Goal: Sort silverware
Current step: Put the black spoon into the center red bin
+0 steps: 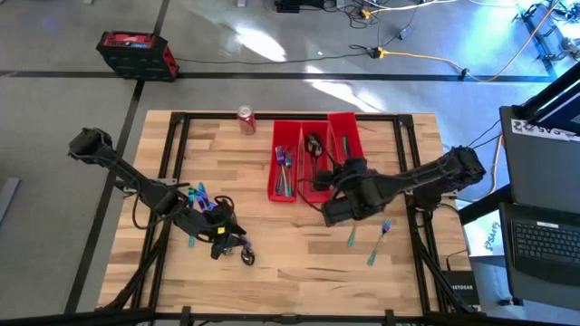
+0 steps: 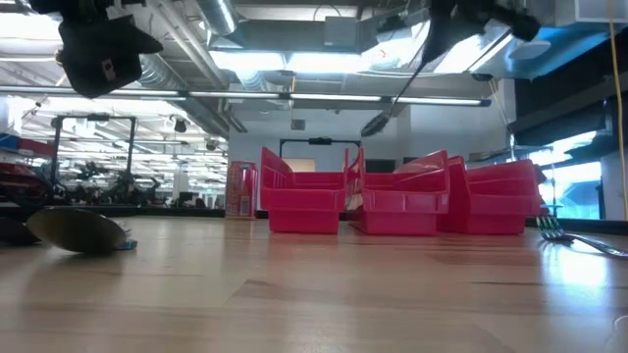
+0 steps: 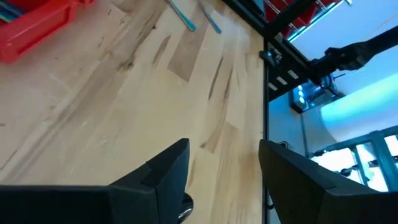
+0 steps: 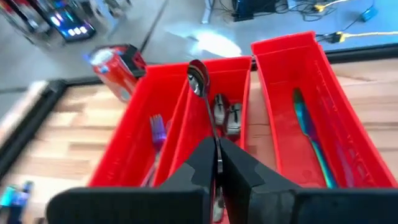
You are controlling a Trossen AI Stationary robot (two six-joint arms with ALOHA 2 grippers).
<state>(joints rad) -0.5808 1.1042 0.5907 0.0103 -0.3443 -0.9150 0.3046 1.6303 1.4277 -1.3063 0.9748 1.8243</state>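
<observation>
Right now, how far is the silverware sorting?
Done: forks, spoons and a knife lie in separate red bins. In hand: the right gripper, jaws shut, holds a spoon above the middle bin. Left: two pieces beside it and a pile by the left gripper.

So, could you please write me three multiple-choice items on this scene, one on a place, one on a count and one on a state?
1. Where does the red soda can stand?
A. Inside the middle bin
B. On the table beside the left red bin
C. At the table's front edge

2. How many red bins stand side by side?
A. Three
B. Two
C. Five

3. What is the right gripper doing?
A. Hanging open and empty
B. Clamped on a knife
C. Shut on a spoon

Answers:
1 B, the high view shows the can on the wood just left of the bins.
2 A, three bins show from above.
3 C, the right wrist view shows the spoon's handle pinched above the middle bin.
</observation>
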